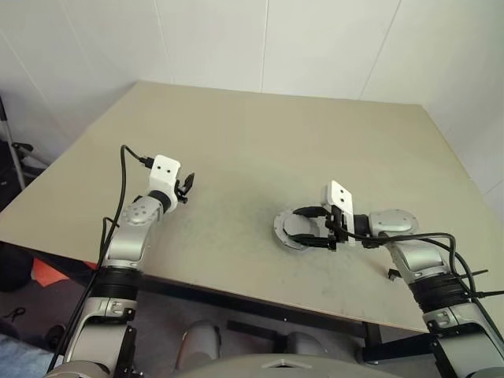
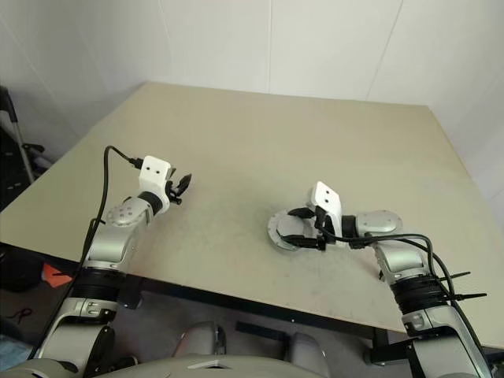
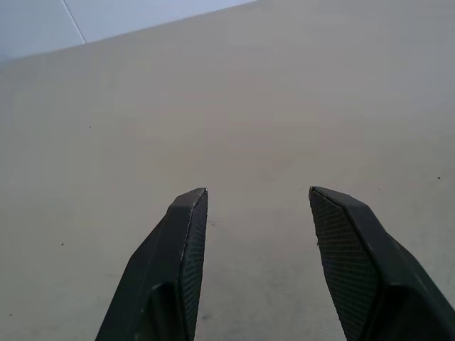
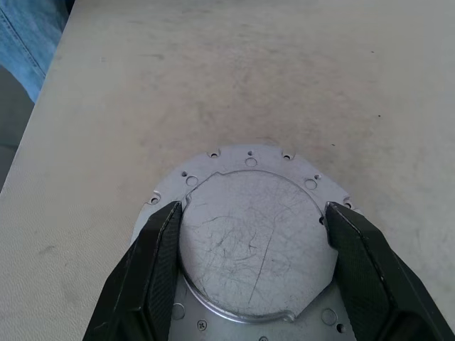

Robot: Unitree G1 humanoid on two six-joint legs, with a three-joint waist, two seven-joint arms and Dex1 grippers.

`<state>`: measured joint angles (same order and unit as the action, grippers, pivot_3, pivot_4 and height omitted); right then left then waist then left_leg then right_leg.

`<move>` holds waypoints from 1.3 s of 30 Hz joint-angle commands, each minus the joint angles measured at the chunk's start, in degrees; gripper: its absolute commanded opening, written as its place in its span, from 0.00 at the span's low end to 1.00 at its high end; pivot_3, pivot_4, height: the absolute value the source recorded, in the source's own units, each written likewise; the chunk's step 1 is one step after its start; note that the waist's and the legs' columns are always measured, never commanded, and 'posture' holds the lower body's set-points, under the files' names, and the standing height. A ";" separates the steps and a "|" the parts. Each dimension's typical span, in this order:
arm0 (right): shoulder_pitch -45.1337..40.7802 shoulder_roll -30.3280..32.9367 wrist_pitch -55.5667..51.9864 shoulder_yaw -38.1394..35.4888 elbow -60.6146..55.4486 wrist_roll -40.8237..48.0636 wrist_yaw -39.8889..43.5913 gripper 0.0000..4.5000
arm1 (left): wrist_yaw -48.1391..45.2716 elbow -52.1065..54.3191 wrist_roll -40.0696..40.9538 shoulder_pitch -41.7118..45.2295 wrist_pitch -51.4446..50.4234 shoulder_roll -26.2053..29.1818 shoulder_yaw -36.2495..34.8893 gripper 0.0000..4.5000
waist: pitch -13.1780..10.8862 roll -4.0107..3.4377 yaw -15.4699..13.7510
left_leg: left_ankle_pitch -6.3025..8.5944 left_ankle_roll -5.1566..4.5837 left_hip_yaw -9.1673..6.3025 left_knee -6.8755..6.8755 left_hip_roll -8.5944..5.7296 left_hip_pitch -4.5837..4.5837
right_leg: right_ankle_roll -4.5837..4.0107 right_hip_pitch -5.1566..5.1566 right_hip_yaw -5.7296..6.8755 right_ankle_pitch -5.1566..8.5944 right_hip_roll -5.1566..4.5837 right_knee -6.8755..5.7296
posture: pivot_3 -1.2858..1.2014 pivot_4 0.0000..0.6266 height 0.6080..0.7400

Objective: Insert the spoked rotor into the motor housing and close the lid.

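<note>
Closest to us, our right gripper [image 1: 309,228] reaches in from the right across the near part of the counter [image 1: 260,150], pointing leftward. Its two black fingers [image 4: 153,266] straddle a round grey metal assembly, one on each side of the raised disc. In the right wrist view the pads sit right at the disc's edge, grasping the lid [image 4: 252,241]; whether they press it or merely touch it we cannot tell for certain. That lid is a scratched, flat grey disc with small notches in its rim. It rests on the housing [image 4: 242,160], whose wider flange rings it with small holes. We see the housing lying flat on the counter, near the front edge and right of centre [image 1: 282,231]. No copper is visible, since the lid covers the top.

Our left gripper [image 1: 186,186] is well apart from this, over the left part of the counter. Its fingers [image 3: 181,263] are spread with bare counter between them, released and grasping nothing.

Beyond both arms the counter runs back, plain and beige, to a white panelled wall [image 1: 315,39].
</note>
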<state>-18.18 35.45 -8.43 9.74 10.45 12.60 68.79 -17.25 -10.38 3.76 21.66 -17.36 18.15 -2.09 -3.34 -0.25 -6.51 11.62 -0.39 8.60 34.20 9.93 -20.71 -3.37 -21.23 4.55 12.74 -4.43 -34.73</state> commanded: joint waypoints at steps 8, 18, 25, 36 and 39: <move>-0.10 2.51 -0.61 3.13 3.52 -5.19 -0.87 0.69 | -0.05 2.12 0.06 0.47 0.65 0.40 -0.59 0.54 | 0.00 0.01 -0.49 | 0.00 0.03 0.00 -0.02 0.00 0.59 | 0.44 0.46 -0.01 0.25 -0.01 0.01 | 0.52 0.00 1.00; -1.85 1.28 -5.20 3.17 7.16 -3.98 -1.44 0.69 | -0.37 3.27 1.22 0.88 -1.22 -1.16 -0.25 0.54 | 0.05 0.05 -0.41 | -0.01 0.05 0.00 -0.03 0.00 0.72 | 0.45 0.57 -0.04 0.26 -0.01 0.01 | 0.52 0.00 1.00; -2.99 0.56 -4.48 3.62 9.47 -4.64 -2.17 0.69 | -0.42 5.13 8.88 5.63 -8.45 -8.18 -1.97 0.54 | 0.03 0.09 -0.46 | -0.03 0.08 0.01 -0.02 -0.01 1.03 | 0.48 0.91 -0.04 0.28 -0.02 0.14 | 0.52 0.00 1.00; -4.02 -1.61 -2.20 4.36 11.80 -6.59 -5.78 0.69 | -6.13 4.68 31.12 17.10 -35.37 -17.47 -5.50 0.27 | 0.03 0.11 1.72 | -0.01 0.03 0.00 -0.16 -0.16 1.01 | 0.52 1.16 0.20 0.29 -0.23 1.27 | 0.52 0.00 1.00; -3.88 -1.68 -1.74 4.34 11.62 -6.76 -6.66 0.69 | -6.88 5.10 35.14 16.15 -41.96 -17.23 -5.82 0.04 | 0.03 0.14 1.97 | 0.02 -0.01 0.00 -0.18 -0.13 1.08 | 0.52 1.05 0.20 0.29 -0.22 1.27 | 0.52 0.00 1.00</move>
<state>-23.59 33.00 -8.78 13.24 17.74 10.95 66.68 -23.14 -7.43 35.88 37.59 -56.41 0.92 -7.31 -3.30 -0.11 -4.54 11.64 -0.40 8.61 34.02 9.80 -19.65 -2.86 -20.19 4.76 13.03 -4.64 -33.47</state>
